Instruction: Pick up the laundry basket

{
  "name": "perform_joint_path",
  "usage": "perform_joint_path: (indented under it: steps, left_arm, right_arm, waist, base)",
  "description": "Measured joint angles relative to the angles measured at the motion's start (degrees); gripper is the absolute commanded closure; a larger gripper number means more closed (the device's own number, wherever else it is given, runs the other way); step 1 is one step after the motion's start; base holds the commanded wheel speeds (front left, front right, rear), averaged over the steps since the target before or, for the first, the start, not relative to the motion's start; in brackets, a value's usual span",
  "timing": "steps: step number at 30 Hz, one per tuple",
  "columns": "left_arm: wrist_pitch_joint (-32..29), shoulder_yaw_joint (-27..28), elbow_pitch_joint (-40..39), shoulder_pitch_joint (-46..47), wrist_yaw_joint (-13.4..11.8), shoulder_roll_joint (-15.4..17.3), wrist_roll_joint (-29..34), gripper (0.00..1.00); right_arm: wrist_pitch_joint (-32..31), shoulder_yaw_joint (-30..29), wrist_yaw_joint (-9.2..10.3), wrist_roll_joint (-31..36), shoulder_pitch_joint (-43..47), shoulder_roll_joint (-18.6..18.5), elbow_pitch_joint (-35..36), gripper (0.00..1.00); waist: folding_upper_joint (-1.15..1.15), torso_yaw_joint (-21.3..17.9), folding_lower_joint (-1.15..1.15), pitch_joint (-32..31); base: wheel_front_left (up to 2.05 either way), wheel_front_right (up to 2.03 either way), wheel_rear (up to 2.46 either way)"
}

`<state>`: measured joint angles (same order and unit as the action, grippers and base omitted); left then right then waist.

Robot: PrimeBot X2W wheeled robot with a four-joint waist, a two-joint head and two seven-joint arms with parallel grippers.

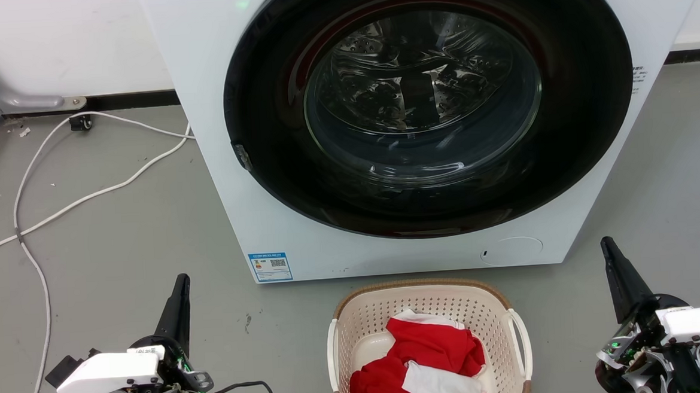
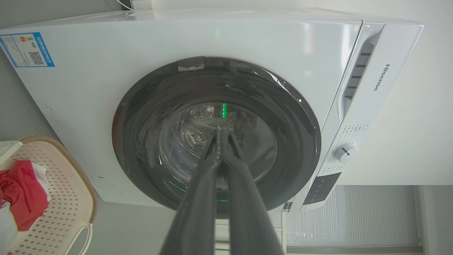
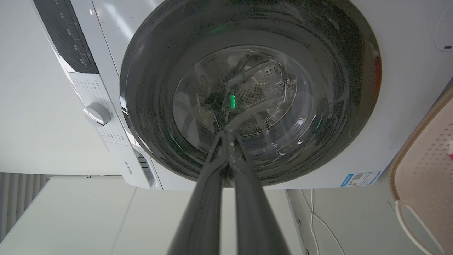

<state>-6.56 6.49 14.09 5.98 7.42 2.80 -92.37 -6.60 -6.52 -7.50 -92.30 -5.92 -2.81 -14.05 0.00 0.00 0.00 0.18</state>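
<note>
On the far left, I see a thin white cable (image 1: 86,198) snaking over the smooth grey floor (image 1: 120,262). My left claw (image 1: 181,283) sits low at the lower left. Its two long, dark, tapered fingers are clenched on nothing and point up toward the washer (image 1: 222,167).

In the middle, the washer is a glossy white box with a round dark glass door (image 1: 275,134) and a dimpled steel drum (image 1: 378,51) behind it. Just in front of it, the laundry basket (image 1: 417,284) sits on the floor between my claws and apart from both. It is rounded cream plastic with perforated walls, a brown woven-look rim and white loop handles (image 1: 332,353). It holds crumpled red and white cloth (image 1: 430,348).

At the lower right, my right claw (image 1: 607,246) mirrors the left, its fingers pressed together and empty.
</note>
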Motion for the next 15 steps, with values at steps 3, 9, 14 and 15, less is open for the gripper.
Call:
perform_joint_path:
  steps: [3, 9, 14, 15]
  left_arm:
    - [0.00, 0.00, 0.00, 0.00, 0.00, 0.00, 0.00, 1.00]
    - [0.00, 0.00, 0.00, 0.00, 0.00, 0.00, 0.01, 1.00]
    - [0.00, 0.00, 0.00, 0.00, 0.00, 0.00, 0.01, 1.00]
    - [0.00, 0.00, 0.00, 0.00, 0.00, 0.00, 0.00, 1.00]
  right_arm:
    - [0.00, 0.00, 0.00, 0.00, 0.00, 0.00, 0.00, 1.00]
    - [0.00, 0.00, 0.00, 0.00, 0.00, 0.00, 0.00, 1.00]
    - [0.00, 0.00, 0.00, 0.00, 0.00, 0.00, 0.00, 1.00]
    - [0.00, 0.00, 0.00, 0.00, 0.00, 0.00, 0.00, 1.00]
  waist:
    - [0.00, 0.00, 0.00, 0.00]
    - [0.00, 0.00, 0.00, 0.00]
    - [0.00, 0.00, 0.00, 0.00]
    - [0.00, 0.00, 0.00, 0.00]
  base:
    - [0.00, 0.00, 0.00]
    - [0.00, 0.00, 0.00]
    - [0.00, 0.00, 0.00]
    - [0.00, 0.00, 0.00]
